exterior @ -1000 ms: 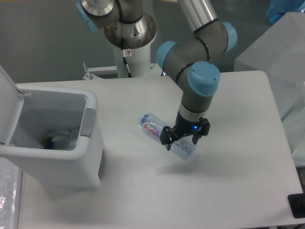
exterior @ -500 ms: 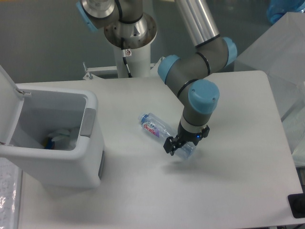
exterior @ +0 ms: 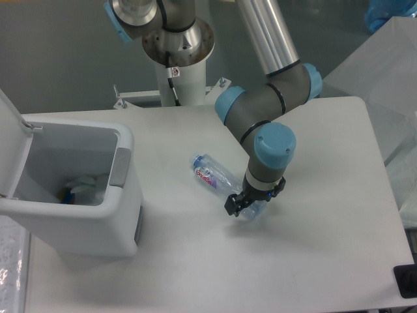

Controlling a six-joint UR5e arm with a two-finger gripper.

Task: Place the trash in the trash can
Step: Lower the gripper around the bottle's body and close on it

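Note:
The crushed clear plastic bottle [exterior: 211, 173] with its red-and-blue label lies on the white table, cap end pointing up-left. My gripper [exterior: 247, 205] is down at the bottle's lower-right end, with its fingers on either side of it; they look open. The white trash can [exterior: 98, 225] stands at the left with its lid [exterior: 10, 140] swung open. The crumpled white wrapper [exterior: 88, 186] lies inside it, next to something blue.
The arm's base column [exterior: 177, 72] stands at the back of the table. Translucent plastic sheeting [exterior: 384, 72] lies along the right side. A dark object [exterior: 407, 282] sits at the table's front right corner.
The gripper has turned and come down over the bottle's lower-right end. The bottle and the trash can have not moved.

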